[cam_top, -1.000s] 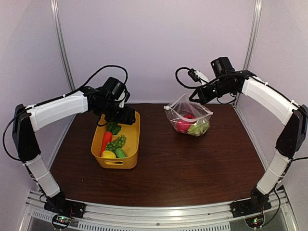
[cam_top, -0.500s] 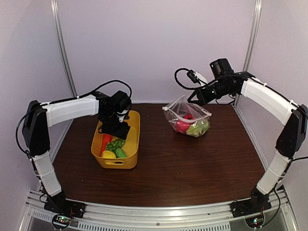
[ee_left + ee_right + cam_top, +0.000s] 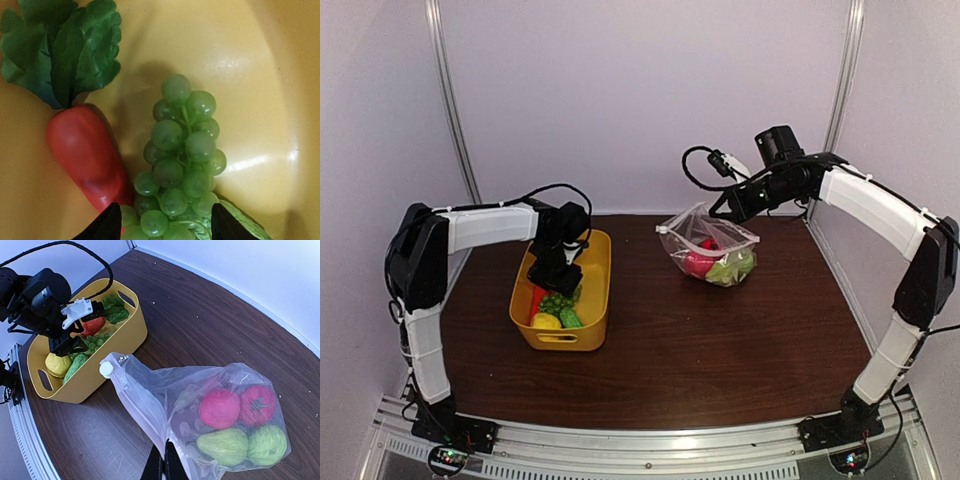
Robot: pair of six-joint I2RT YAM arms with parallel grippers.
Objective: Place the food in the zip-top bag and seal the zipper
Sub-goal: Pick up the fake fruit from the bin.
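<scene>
Bag (image 3: 712, 245) right of centre, mouth open, four fruits (image 3: 220, 407) inside. Right gripper (image 3: 162, 465) pinching bag edge. Left gripper (image 3: 165, 227) spread astride grapes (image 3: 182, 150) in basket (image 3: 566, 337), centre-left. Carrot (image 3: 85, 150), lemon (image 3: 546, 321), cucumber (image 3: 570, 318) not yet bagged. Sealing not done.

We see yellow basket (image 3: 250, 60) floor filling frame, glossy, glare patches at right; green grapes (image 3: 182, 160) lying mid-frame, narrow end of bunch toward top; orange-red carrot (image 3: 87, 155) just left of bunch, tilted, touching it low down; carrot's green leaves (image 3: 65, 45) fanned into top-left corner; two dark jaws at bottom edge, apart, straddling bunch's lowest grapes; textured green piece (image 3: 245, 231) showing under grapes at bottom right, kind unclear to us
</scene>
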